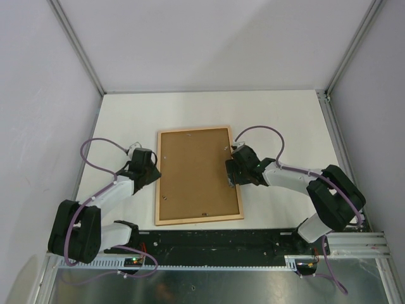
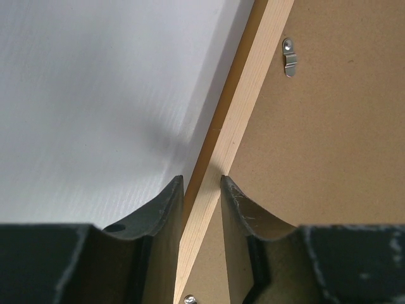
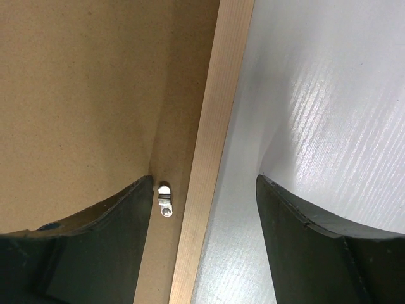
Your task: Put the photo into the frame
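The frame (image 1: 199,220) lies back up on the white table, its pale wood rails around the brown backing board (image 1: 196,174). The photo is hidden. My left gripper (image 1: 157,172) is at the frame's left rail. In the left wrist view the gripper (image 2: 202,180) is partly open over that pale rail (image 2: 253,95), one finger on each side. My right gripper (image 1: 233,171) is at the right rail. In the right wrist view it (image 3: 205,180) is open and straddles the rail (image 3: 224,82), one finger over the board (image 3: 76,95) and the other over the table.
Small metal clips hold the board at the rails (image 2: 290,57) (image 3: 164,199). The white table (image 1: 126,120) is bounded by grey walls at the left, back and right. A black rail with the arm bases runs along the near edge (image 1: 215,244).
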{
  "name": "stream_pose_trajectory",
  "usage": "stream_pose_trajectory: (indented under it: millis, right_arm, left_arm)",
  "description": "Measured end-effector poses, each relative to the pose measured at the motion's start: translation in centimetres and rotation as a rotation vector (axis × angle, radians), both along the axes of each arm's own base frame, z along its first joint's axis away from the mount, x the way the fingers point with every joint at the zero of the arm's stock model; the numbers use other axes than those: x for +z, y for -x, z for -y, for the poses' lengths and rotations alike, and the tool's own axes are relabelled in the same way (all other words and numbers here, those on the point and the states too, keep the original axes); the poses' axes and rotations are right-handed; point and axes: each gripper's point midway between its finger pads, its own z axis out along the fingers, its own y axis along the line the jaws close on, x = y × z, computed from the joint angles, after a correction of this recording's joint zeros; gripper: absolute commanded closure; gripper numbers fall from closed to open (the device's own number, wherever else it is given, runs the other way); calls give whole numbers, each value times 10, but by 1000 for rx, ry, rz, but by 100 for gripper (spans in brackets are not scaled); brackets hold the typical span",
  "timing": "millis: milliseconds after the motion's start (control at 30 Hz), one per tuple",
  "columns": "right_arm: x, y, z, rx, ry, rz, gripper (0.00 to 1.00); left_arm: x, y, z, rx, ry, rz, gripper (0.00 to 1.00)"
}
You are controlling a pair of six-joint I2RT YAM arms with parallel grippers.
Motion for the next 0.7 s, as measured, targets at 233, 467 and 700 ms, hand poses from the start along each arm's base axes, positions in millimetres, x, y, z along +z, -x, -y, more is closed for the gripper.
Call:
stream_pose_trajectory:
  millis: [233,467,700]
  right_arm:
    - [1,3,-3,10,17,22,31]
    - [1,12,-4,26,15,22,33]
    - [1,14,-7,30,14,26,43]
  left_arm:
    - [0,-1,0,1,-1,2,66]
    - [0,-1,0,1,0,2,66]
    - [0,-1,0,1,0,3,67]
